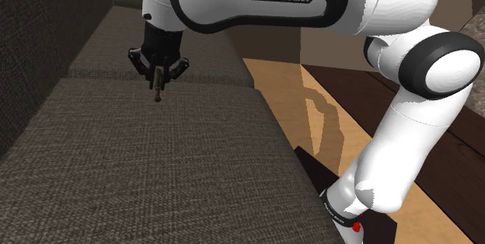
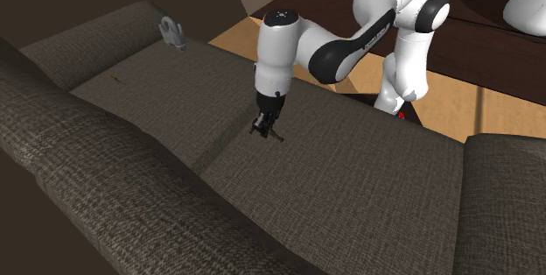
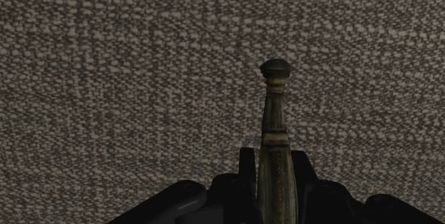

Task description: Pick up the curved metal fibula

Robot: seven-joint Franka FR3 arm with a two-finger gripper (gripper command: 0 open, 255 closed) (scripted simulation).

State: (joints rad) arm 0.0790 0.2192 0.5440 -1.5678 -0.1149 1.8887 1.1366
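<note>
Wrist view gives us the grip. The jaws are closed to a narrow gap on the fibula, a slim piece of dull olive-brown metal. They clasp it at its lower part, and its knobbed end sticks out ahead of them toward the woven grey-brown fabric of the sofa. From this angle the piece looks nearly straight, so we cannot judge its curve.

We take the grasp to be made and the lift to be the step in hand. The shoulder view shows the fibula pointing down from the jaws over the sofa seat, close to the seam between two cushions. Its tip seems just clear of the fabric, though we cannot be sure of the gap.

The next move calls for a straight, steady rise with the grip kept firm. So much of the piece hangs beyond the jaws that it could pivot or slip.

The second exterior view adds the surroundings. The fibula hangs a little tilted under the arm, over the middle of the long sofa. A pale whitish object sits on the far cushion, well apart from the jaws. Neither of those views shows the clasp itself as the wrist view does
</note>
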